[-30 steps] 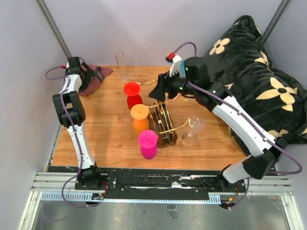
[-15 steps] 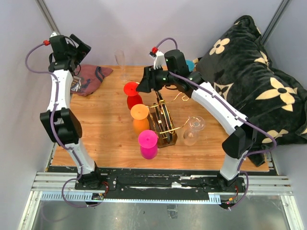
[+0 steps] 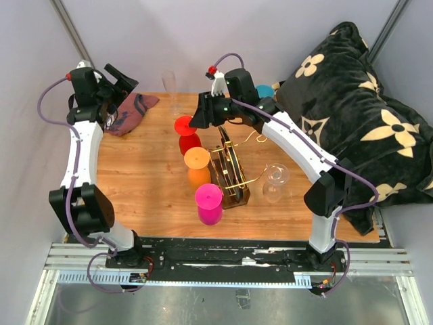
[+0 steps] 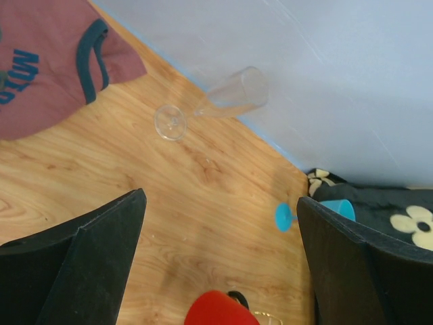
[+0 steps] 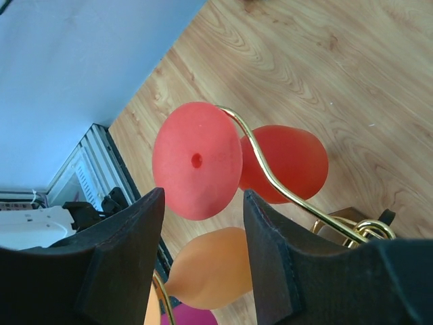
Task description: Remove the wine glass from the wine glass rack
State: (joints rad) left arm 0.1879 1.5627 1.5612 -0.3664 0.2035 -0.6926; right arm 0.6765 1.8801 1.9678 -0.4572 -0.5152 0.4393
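Note:
The wine glass rack point(image 3: 231, 175), a dark wooden base with gold wire arms, stands mid-table. A red wine glass point(image 3: 185, 128), an orange one point(image 3: 197, 162) and a pink one point(image 3: 209, 200) hang upside down on its left side, and a clear one point(image 3: 274, 180) on its right. My right gripper point(image 3: 201, 119) is open right beside the red glass. In the right wrist view its fingers point(image 5: 122, 257) flank the lower edge of the red foot point(image 5: 197, 160), which hangs on a gold arm point(image 5: 270, 177). My left gripper point(image 3: 120, 78) is open and empty, high at the back left.
A maroon cloth point(image 3: 128, 112) lies at the back left corner. A clear flute point(image 3: 169, 87) stands at the back edge, and a blue glass point(image 3: 264, 90) is by the black flowered pillow point(image 3: 358, 122) on the right. The left wrist view shows the flute point(image 4: 226, 100) and the blue glass point(image 4: 298, 213).
My left arm has lifted off the cloth and swung up, now open above the back left. My right gripper has moved left along the rack to the red glass.

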